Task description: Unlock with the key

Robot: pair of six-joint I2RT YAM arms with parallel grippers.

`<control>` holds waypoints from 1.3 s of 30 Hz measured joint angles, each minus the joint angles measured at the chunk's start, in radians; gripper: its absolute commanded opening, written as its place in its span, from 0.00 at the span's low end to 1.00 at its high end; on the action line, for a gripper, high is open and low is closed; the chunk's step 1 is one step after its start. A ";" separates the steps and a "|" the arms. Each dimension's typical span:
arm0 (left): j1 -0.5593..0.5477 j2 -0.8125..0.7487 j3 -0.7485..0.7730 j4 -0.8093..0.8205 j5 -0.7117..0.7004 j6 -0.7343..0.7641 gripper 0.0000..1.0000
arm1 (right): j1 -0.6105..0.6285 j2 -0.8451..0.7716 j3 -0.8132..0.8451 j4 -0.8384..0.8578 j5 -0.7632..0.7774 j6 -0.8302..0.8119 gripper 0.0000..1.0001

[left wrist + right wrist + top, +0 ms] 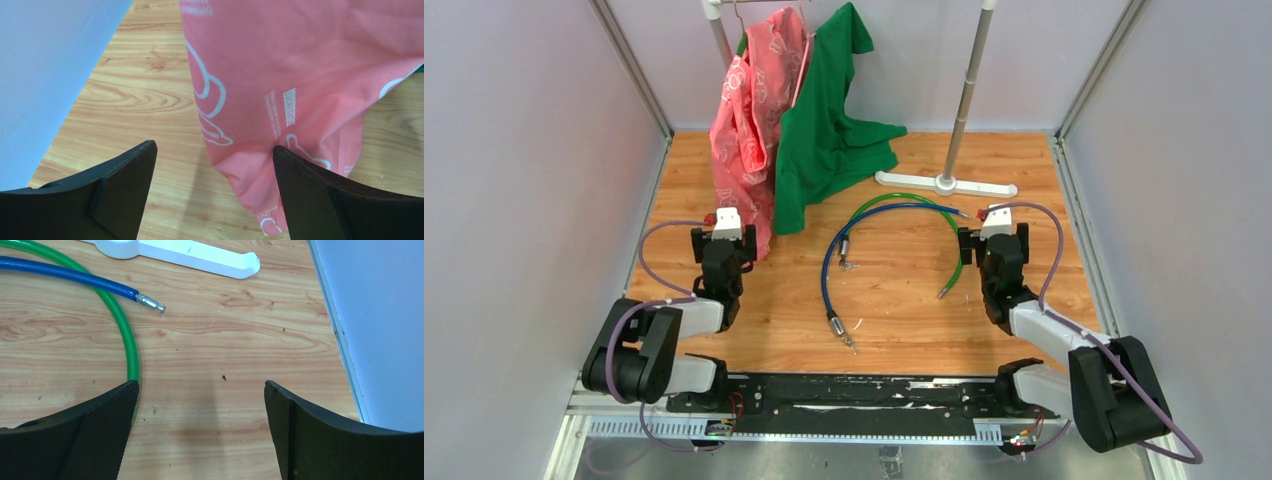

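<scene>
I saw a pink garment (pixel 749 120) and a green shirt (pixel 824 135) hanging over the surface's (pixel 904 335) far edge, a white rack foot (pixel 979 187) beside them.

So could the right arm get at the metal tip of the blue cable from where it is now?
Probably yes. The metal tip lies on bare wood just ahead of its open, empty fingers; the green cable curves beside it but nothing covers it.
</scene>
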 measured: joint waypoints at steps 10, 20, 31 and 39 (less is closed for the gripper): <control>0.029 0.039 -0.051 0.141 0.074 -0.007 1.00 | -0.103 0.068 -0.050 0.165 -0.132 -0.019 0.97; 0.030 0.039 -0.051 0.149 0.081 -0.007 1.00 | -0.195 0.233 -0.088 0.330 -0.269 -0.001 0.94; 0.030 0.039 -0.051 0.149 0.081 -0.007 1.00 | -0.208 0.299 -0.088 0.392 -0.306 0.006 0.95; 0.030 0.039 -0.051 0.150 0.081 -0.007 1.00 | -0.208 0.300 -0.088 0.391 -0.298 0.017 0.96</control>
